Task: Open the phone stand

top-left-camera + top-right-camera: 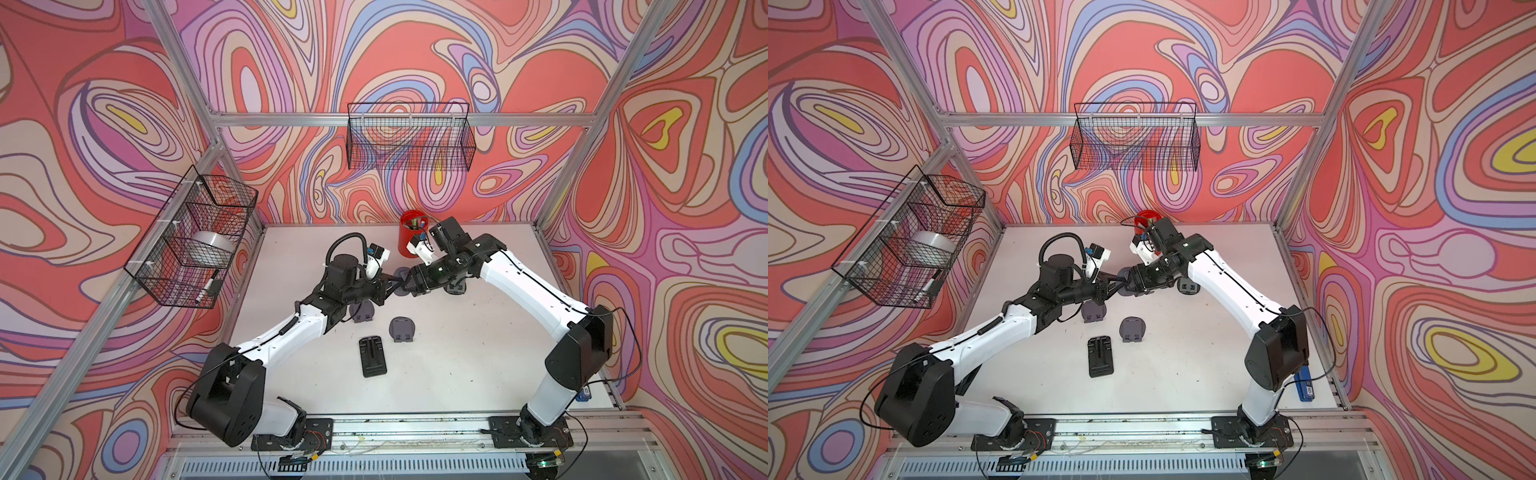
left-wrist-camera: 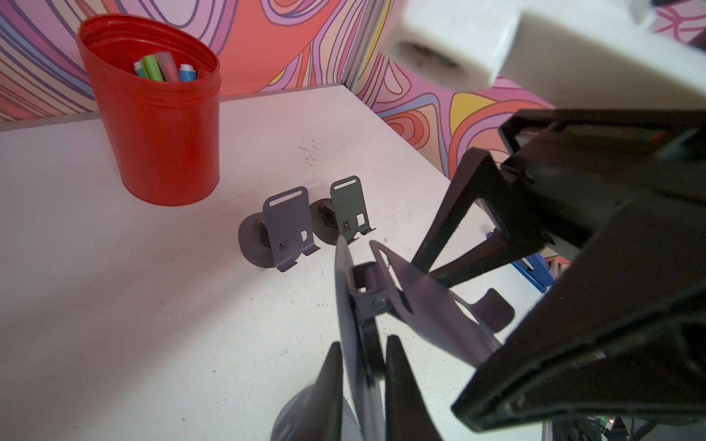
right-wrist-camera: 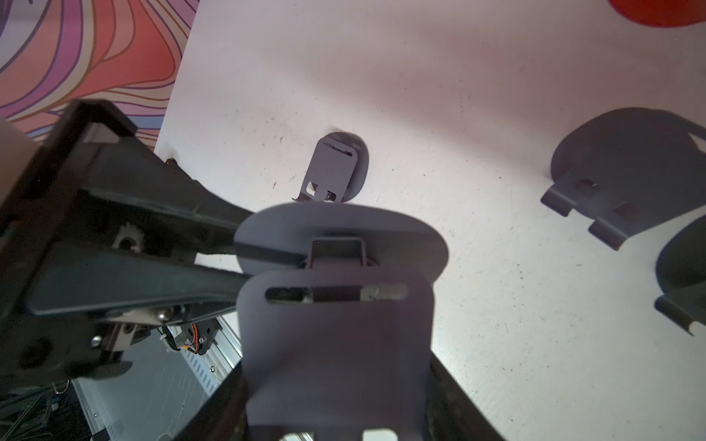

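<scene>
In both top views the two arms meet over the rear middle of the white table (image 1: 478, 365). The left gripper (image 1: 392, 286) and right gripper (image 1: 410, 286) are nose to nose, with the grey phone stand (image 1: 401, 274) raised above the surface between them. A red cup (image 1: 406, 245) stands near the rear edge, just behind the right wrist. A folded grey stand (image 1: 361, 312), a second folded stand (image 1: 402, 329) and a flat black stand (image 1: 373, 351) lie in front of the grippers. From these to the aluminium rail (image 1: 415, 428) at the near edge, and across the front of the right half, the tabletop is bare. A blue object (image 1: 1306, 384) lies at the right edge; its white label is too small to read. In the left wrist view the stand's round base (image 2: 353, 305) sits edge-on between the left fingers (image 2: 328, 385). They flank it closely, but whether they press on it cannot be told. The back plate (image 2: 428, 305) slants away toward the right gripper. Beyond it, two unfolded stands (image 2: 288, 229) stand upright side by side near the cup, which holds markers (image 2: 164, 67), close to the table's rear corner. In the right wrist view the back plate fills the foreground, pinched across its width by the right fingers (image 3: 454, 397). The left fingers reach in on either side of the base, and one folded grey stand lies beyond, near the table's side edge.
</scene>
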